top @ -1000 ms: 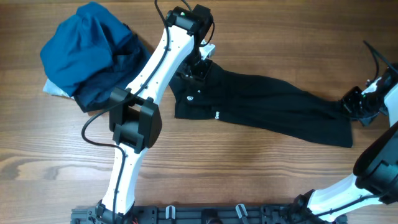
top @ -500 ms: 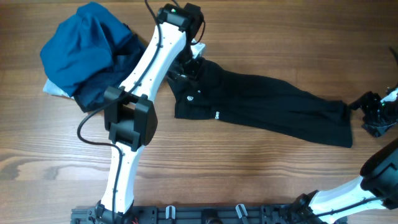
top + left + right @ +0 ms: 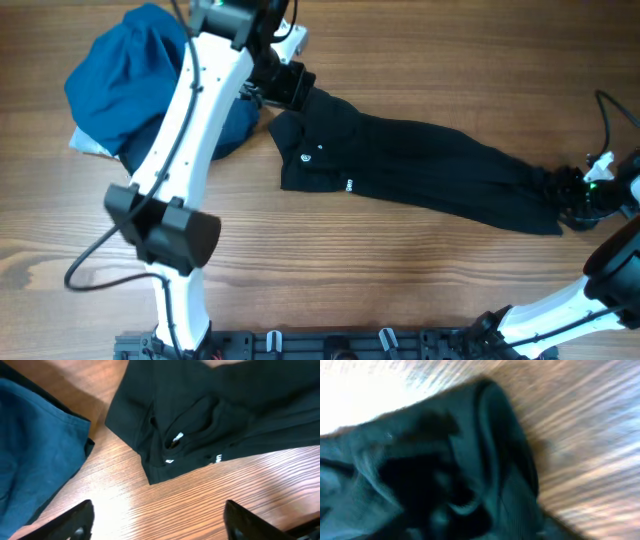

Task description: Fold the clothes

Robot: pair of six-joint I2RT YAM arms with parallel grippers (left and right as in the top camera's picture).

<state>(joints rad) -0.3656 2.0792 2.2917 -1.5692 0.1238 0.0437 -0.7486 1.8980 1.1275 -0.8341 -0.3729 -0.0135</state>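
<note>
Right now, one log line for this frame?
shirt: stretched out | left gripper: open, by collar | right gripper: at far end, grip unclear

**Shirt** [image 3: 420,170]: one item. Black, soft fabric.
- **Pose:** lies on the desk [image 3: 400,285] as a long band, running from upper left down to lower right. It is widest at the left end and narrows toward the right.
- **Markings:** a small white round logo [image 3: 307,156] near the left end, with short white lettering [image 3: 349,184] close to the lower edge just right of it.
- **Left end:** creased and partly folded over itself. A white tag [image 3: 177,437] shows in a dark fold.
- **Right end:** bunched into thick rumpled folds, blurred in the right wrist view.
</note>
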